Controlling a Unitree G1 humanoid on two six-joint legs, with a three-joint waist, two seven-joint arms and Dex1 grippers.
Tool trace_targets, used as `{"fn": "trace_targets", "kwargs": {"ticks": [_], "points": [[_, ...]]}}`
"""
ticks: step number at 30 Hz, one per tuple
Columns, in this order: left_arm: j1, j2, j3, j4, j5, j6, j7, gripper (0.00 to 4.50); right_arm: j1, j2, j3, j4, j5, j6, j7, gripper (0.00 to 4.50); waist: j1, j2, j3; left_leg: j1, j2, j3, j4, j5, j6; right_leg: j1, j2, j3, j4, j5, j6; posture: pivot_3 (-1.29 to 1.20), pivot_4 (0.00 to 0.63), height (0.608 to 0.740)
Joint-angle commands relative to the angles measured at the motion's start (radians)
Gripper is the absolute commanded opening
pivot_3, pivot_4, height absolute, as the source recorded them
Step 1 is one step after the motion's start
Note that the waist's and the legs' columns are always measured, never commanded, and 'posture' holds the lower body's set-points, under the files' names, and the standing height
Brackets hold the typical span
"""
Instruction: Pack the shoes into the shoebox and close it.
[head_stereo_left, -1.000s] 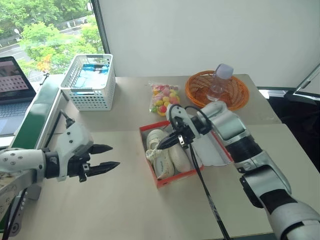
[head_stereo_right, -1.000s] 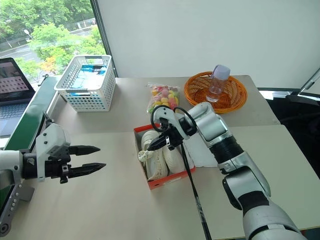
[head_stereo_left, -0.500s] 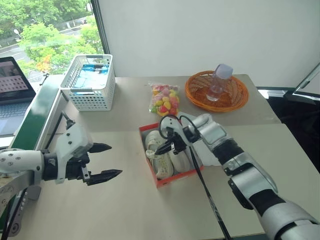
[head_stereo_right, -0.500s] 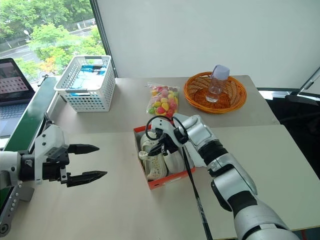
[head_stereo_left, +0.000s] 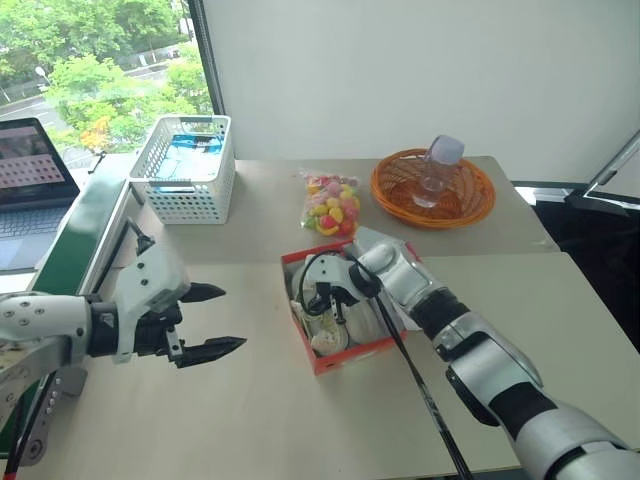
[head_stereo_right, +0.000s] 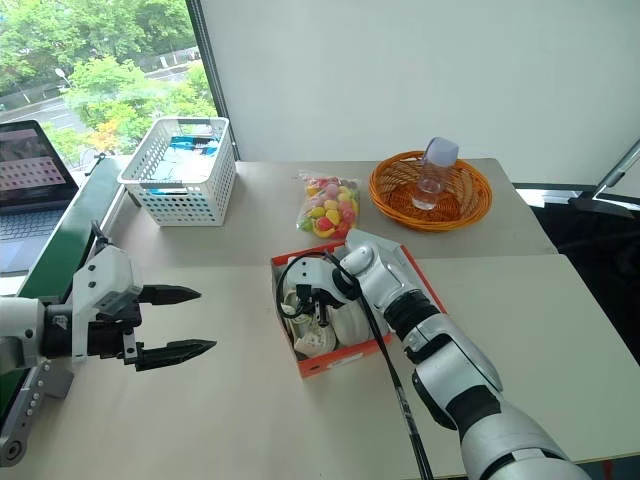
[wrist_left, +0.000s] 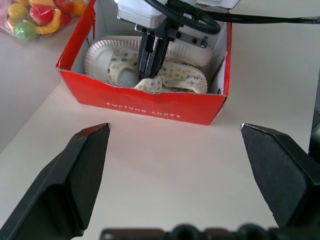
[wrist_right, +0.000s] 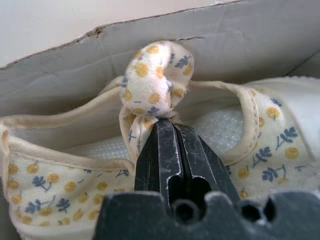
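Note:
The red shoebox stands open at the middle of the table, and its lid lies back to the right, partly under my right arm. Both cream-white shoes lie inside, showing fabric printed with yellow dots and blue flowers. My right gripper reaches down into the box from the right. It is shut on the knotted fabric strap of a shoe. My left gripper hovers open and empty above the table, left of the box and pointing at it.
At the back left is a white lattice basket. A bag of coloured sweets lies behind the box. An orange wicker basket holds a clear bottle. A laptop sits at far left. A black cable crosses the table.
My right gripper has sunk deeper into the box, still shut, and its wrist has turned. The left gripper's fingers have spread wider without the hand shifting.

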Motion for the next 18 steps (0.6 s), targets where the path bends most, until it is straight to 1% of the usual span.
{"fn": "trace_targets", "kwargs": {"ticks": [1,5,9,11,13,15,16,18], "points": [[-0.023,0.019,-0.02,0.011,0.021,-0.033,-0.025,4.47,0.019,-0.092,-0.09,-0.22,0.086,0.198,0.073,0.0,0.004,0.0,0.0,-0.002,0.0,0.0,0.0,0.001,0.001,-0.001,0.0,0.0,0.0,0.001,0.0,0.0,0.15,0.74],[-0.07,0.02,-0.097,0.043,0.049,-0.069,-0.054,4.47,0.008,-0.185,-0.188,-0.469,0.221,0.442,0.12,0.0,0.002,0.0,0.001,-0.007,0.0,0.0,-0.001,0.001,0.002,-0.006,0.0,0.0,0.0,0.002,0.003,0.0,0.15,0.74],[-0.156,0.016,-0.199,0.098,0.09,-0.112,-0.101,4.47,-0.014,-0.25,-0.29,-0.604,0.321,0.617,0.083,0.0,-0.001,0.0,0.001,-0.008,0.0,0.0,-0.003,0.001,0.002,-0.009,0.001,0.0,0.0,0.001,0.002,0.0,0.15,0.74],[-0.205,0.011,-0.247,0.132,0.111,-0.132,-0.126,4.47,0.002,-0.296,-0.325,-0.661,0.353,0.672,0.066,0.0,0.0,0.0,0.001,-0.01,0.0,0.0,-0.003,0.001,0.002,-0.011,0.001,0.0,0.0,0.001,0.002,0.0,0.15,0.74],[-0.262,0.004,-0.301,0.169,0.129,-0.151,-0.168,4.47,0.073,-0.376,-0.375,-0.751,0.389,0.749,0.044,0.0,0.003,0.0,0.001,-0.013,0.0,0.0,-0.002,0.001,0.002,-0.013,0.001,0.0,0.0,0.001,0.002,0.0,0.15,0.74],[-0.31,-0.002,-0.358,0.206,0.152,-0.173,-0.218,4.47,0.176,-0.445,-0.452,-0.862,0.448,0.857,0.015,0.0,0.02,0.0,0.001,-0.015,-0.001,-0.001,-0.002,0.001,0.003,-0.013,0.001,0.0,-0.001,0.0,0.003,0.0,0.15,0.74],[-0.328,-0.005,-0.378,0.221,0.163,-0.183,-0.236,4.47,0.215,-0.464,-0.488,-0.907,0.476,0.902,-0.001,0.0,0.024,0.0,0.001,-0.015,-0.002,-0.001,-0.002,0.0,0.004,-0.013,0.0,0.0,-0.001,0.0,0.004,0.0,0.15,0.74],[-0.369,-0.018,-0.423,0.26,0.197,-0.214,-0.273,4.47,0.283,-0.476,-0.605,-1.002,0.542,1.027,-0.043,0.0,0.025,-0.001,0.002,-0.016,-0.003,-0.001,-0.002,-0.001,0.004,-0.014,-0.001,0.0,-0.001,-0.001,0.005,0.0,0.15,0.74]]}}
